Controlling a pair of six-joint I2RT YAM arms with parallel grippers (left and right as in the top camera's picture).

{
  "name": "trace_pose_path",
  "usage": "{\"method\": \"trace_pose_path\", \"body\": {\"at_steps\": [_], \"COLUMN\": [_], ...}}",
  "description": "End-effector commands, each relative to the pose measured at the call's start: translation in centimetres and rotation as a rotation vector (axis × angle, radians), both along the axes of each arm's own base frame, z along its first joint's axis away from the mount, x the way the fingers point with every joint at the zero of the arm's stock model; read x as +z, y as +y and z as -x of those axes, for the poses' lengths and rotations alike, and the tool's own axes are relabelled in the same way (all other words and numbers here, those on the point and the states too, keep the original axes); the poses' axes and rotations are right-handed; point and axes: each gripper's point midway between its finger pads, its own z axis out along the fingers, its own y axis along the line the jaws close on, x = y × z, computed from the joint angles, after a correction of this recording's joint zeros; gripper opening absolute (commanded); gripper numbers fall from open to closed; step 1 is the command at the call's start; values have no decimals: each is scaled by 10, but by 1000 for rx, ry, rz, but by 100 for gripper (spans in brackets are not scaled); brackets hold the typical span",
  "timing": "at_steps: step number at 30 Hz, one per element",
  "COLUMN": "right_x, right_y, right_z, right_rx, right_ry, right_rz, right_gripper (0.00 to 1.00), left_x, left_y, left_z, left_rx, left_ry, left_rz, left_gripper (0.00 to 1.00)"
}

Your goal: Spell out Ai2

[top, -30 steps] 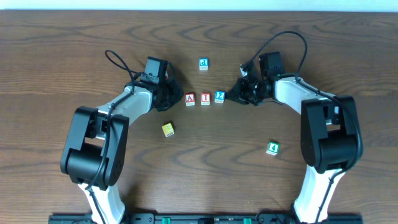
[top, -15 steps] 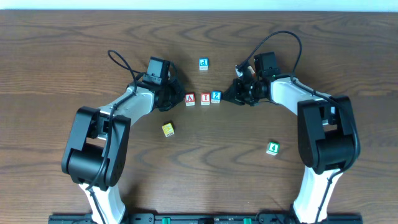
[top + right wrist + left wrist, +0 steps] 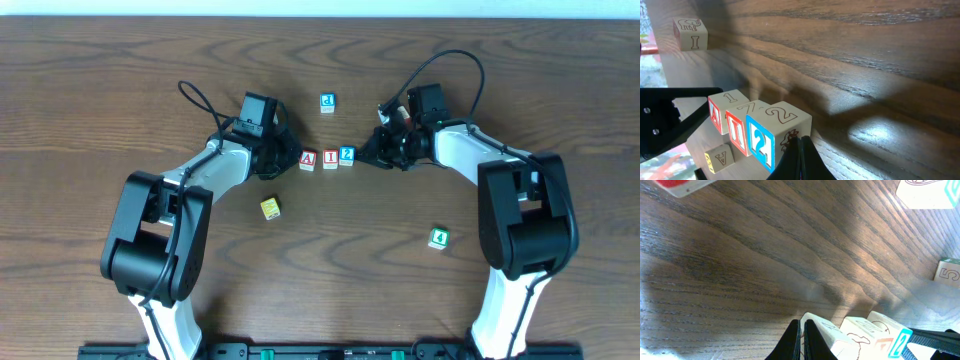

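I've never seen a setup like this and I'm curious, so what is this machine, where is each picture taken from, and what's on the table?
These are two robot arms working at a wooden table. One picture looks straight down from above. The other two come from small cameras on each wrist, so they see the tabletop from very close. In the middle, three toy blocks stand in a row: the A block, the I block and the 2 block. The left claw and the right claw sit at either end of that row, both closed and holding nothing. Spare blocks lie around: a blue block, a yellow block and a green block.
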Motion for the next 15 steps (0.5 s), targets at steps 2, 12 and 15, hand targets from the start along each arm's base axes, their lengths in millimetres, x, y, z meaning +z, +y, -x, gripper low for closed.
{"method": "trace_pose_path", "body": {"at_steps": [2, 12, 15], "right_x": [0, 0, 0], "right_y": [8, 8, 8], "right_z": [0, 0, 0], "right_rx": [11, 11, 11], "right_ry": [7, 7, 7], "right_rz": [-13, -13, -13], "right_gripper": [1, 2, 2], "left_x": [-8, -16, -16], "left_y": [-1, 8, 7], "left_z": [3, 14, 14], "left_rx": [20, 29, 30], "left_ry": [33, 80, 85], "left_rz": [8, -44, -38], "left_gripper": [6, 6, 6]}}
